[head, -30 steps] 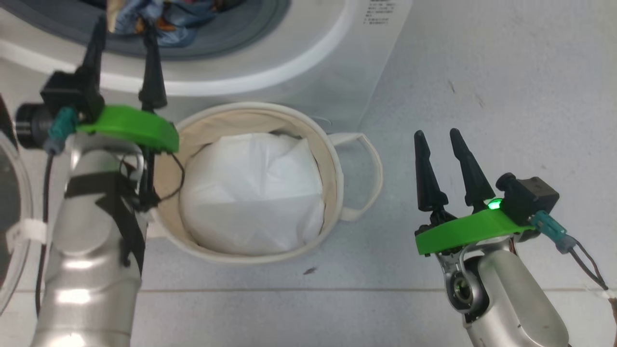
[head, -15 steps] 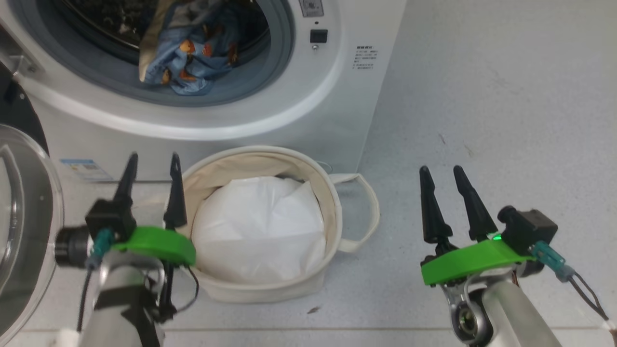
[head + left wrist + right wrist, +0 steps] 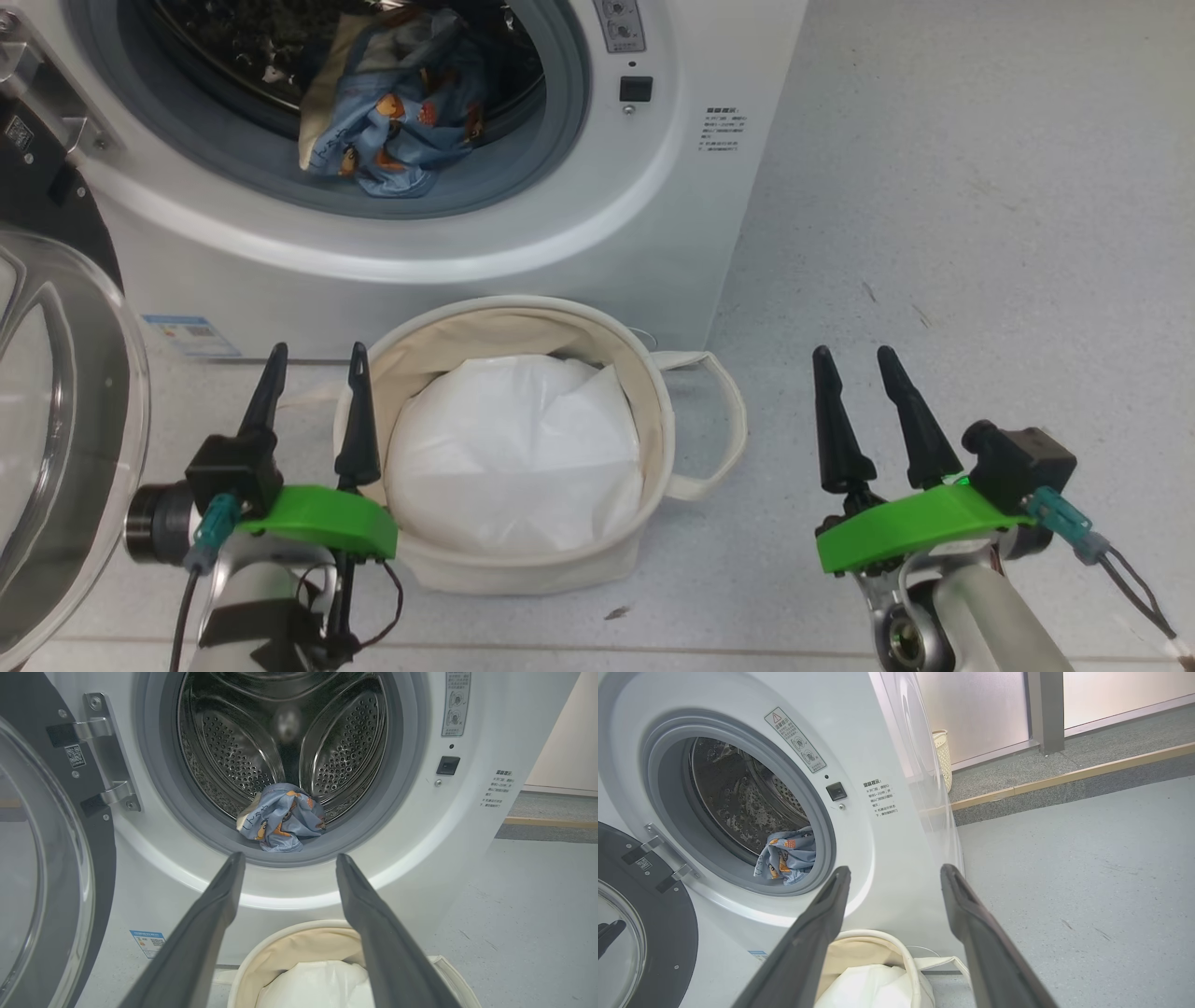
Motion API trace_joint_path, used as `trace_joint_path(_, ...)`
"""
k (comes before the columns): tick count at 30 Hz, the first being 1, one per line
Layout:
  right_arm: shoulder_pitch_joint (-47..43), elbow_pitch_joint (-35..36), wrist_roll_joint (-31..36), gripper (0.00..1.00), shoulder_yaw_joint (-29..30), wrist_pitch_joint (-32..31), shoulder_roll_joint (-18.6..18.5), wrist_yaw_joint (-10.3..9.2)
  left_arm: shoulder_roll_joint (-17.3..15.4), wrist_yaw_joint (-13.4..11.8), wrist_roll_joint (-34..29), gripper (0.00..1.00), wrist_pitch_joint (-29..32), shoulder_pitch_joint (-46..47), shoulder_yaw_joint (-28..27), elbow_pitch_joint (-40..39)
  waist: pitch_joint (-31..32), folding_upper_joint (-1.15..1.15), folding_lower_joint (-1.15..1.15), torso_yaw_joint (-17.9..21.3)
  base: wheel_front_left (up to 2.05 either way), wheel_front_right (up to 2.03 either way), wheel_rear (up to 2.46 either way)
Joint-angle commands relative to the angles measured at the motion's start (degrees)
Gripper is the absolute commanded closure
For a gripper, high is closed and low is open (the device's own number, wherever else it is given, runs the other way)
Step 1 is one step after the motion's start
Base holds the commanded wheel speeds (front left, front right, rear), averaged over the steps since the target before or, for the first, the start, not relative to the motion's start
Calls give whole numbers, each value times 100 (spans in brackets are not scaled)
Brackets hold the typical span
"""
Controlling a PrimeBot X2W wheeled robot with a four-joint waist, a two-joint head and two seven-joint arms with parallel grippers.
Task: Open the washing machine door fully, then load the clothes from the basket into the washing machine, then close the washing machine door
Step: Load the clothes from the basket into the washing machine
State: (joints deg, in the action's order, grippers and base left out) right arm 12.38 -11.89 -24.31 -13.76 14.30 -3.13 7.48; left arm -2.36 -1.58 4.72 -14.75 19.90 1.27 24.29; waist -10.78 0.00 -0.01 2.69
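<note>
Only partly visible, the clothes [image 3: 397,131] lie in the drum [image 3: 224,742]; left gripper [image 3: 317,349] and right gripper [image 3: 851,351] jaws gape, empty.

White padding sheet [image 3: 513,457], crumpled and domed, sits just below centre in the head view, toward six o'clock. Grey speckled floor [image 3: 980,187] spreads out to three o'clock, with a couple of small dark scuffs [image 3: 870,292] on it. Down at six there's a dark speck [image 3: 616,613], and just under it a tile seam [image 3: 653,644] runs straight across. In the right wrist view, up at one o'clock, a pale woven bin [image 3: 943,758] stands against frosted panels [image 3: 976,709]. A grey post [image 3: 1045,711] rises there too, and a tan strip [image 3: 1064,777] edges a raised step.
</note>
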Motion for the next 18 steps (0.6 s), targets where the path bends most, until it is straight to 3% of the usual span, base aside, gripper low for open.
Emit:
trace_joint_path(1,62,166,1,0,-144,70,25,1,-62,-35,8,0,-25,27,-128,-233,5,0,1,3,0,0,0)
trace_joint_path(18,-27,101,-11,0,-234,70,25,1,-54,-63,-58,0,-25,-42,-52,-215,124,0,1,90,0,0,0)
